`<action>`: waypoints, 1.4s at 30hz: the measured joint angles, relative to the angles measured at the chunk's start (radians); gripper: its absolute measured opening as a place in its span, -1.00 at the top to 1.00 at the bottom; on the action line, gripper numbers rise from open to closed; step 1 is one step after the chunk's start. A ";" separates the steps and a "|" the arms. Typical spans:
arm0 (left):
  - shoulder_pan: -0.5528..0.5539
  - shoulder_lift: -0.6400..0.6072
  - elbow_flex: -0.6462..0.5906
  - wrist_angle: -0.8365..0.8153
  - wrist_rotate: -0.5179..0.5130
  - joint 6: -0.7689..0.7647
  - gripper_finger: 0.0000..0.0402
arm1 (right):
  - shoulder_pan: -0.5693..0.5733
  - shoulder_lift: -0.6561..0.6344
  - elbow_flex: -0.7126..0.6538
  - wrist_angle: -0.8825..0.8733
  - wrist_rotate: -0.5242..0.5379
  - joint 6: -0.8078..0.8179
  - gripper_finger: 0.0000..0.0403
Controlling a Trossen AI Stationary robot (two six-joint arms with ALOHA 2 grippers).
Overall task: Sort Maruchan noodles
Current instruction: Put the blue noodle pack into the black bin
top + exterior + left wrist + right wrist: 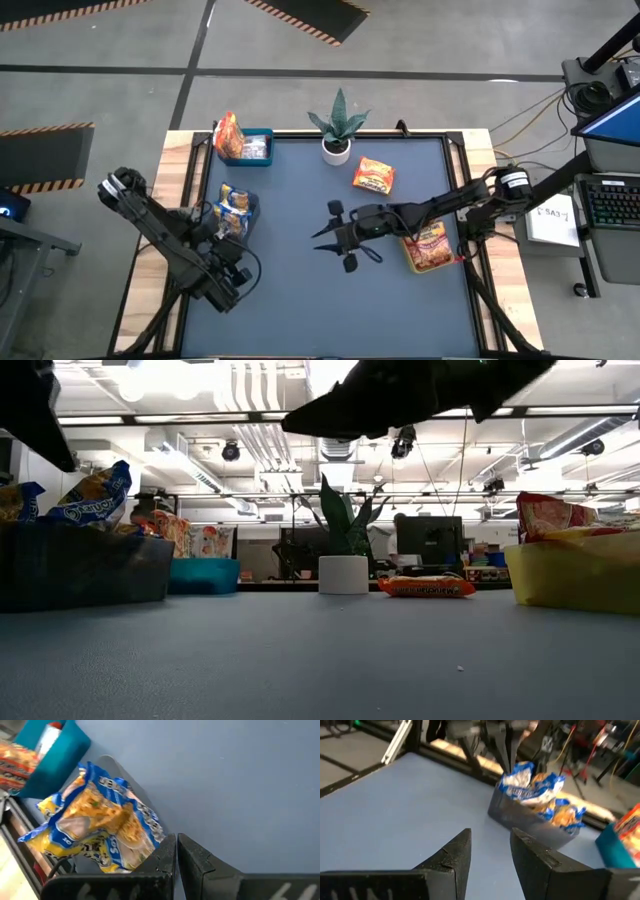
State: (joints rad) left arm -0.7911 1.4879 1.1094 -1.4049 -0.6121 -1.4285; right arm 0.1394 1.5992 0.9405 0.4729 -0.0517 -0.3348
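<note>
Several yellow-and-blue noodle packets [233, 203] [95, 827] fill a dark bin [85, 572] near the table's left side. Orange-red packets stand in a teal bin [247, 147] at the far left and in a yellow-green bin [431, 249] [575, 575] on the right. One orange-red packet [374, 175] [425, 587] lies flat on the mat, right of the plant. My left gripper [226, 240] [176, 851] is shut, just near of the dark bin. My right gripper [322, 240] [490, 845] hovers open over the mat's middle, empty, pointing toward the dark bin [532, 820].
A small potted plant [337, 132] [343, 560] stands at the middle of the far edge. Bare blue mat lies between the dark bin and the yellow-green bin and along the near edge. Wooden table borders frame the mat on the left and right.
</note>
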 joint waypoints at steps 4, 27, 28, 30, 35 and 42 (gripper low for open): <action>0.010 -0.002 -0.043 0.009 -0.051 -0.057 1.00 | 0.000 -0.001 -0.048 0.081 0.000 -0.014 0.38; 0.028 -0.003 -0.268 0.187 0.017 -0.372 1.00 | -0.002 0.004 -0.075 0.084 0.000 -0.014 0.41; 0.028 -0.003 -0.268 0.200 0.024 -0.372 1.00 | -0.002 0.004 -0.075 0.084 0.000 -0.014 0.40; 0.028 -0.003 -0.264 0.208 0.027 -0.375 1.00 | -0.002 0.004 -0.075 0.082 0.000 -0.014 0.40; 0.027 -0.006 -0.180 0.147 0.027 -0.321 1.00 | -0.002 0.004 -0.075 0.080 0.000 -0.013 0.42; 0.035 -0.029 0.033 -0.166 -0.226 -0.290 1.00 | -0.002 0.005 -0.075 0.087 0.000 -0.016 0.42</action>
State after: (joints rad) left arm -0.7563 1.4587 1.1426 -1.5711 -0.8385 -1.7184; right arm 0.1375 1.6039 0.8658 0.5594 -0.0521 -0.3511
